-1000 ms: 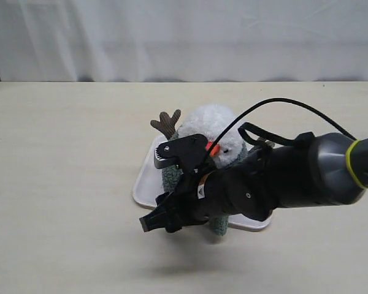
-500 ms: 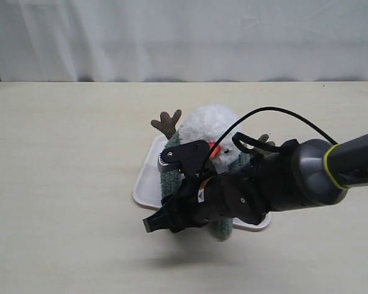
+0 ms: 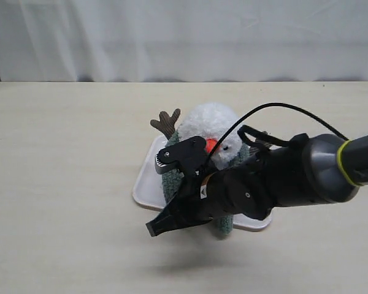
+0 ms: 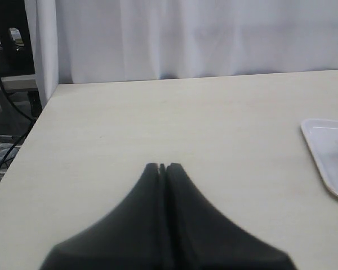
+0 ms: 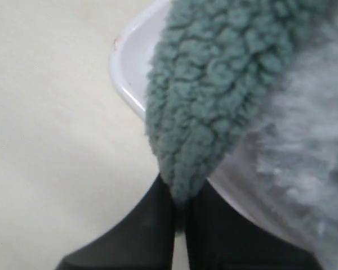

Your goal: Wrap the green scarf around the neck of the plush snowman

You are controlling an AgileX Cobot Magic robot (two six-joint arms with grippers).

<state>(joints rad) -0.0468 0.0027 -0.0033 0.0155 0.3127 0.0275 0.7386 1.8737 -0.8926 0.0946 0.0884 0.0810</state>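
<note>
The plush snowman (image 3: 211,122) stands on a white tray (image 3: 145,184), its orange nose just above my right arm. The green scarf (image 3: 170,179) lies round its neck, which the scarf and my arm hide. One fuzzy end hangs down the snowman's front over the tray's edge. My right gripper (image 3: 153,228) reaches across in front of the snowman. Up close, the right gripper (image 5: 180,194) is shut on the tip of the green scarf (image 5: 214,95), beside the snowman's white fluff (image 5: 310,146). My left gripper (image 4: 162,167) is shut on nothing, high over bare table.
A brown twig arm (image 3: 166,122) sticks out beside the snowman's head. The tray's rim (image 5: 121,67) lies right under the held scarf end, and one tray corner (image 4: 327,146) shows off to the side of the left gripper. White curtain behind the table.
My right gripper has shifted a little to the right and toward the table's front, and has now closed on the scarf end. The snowman has hardly moved.
</note>
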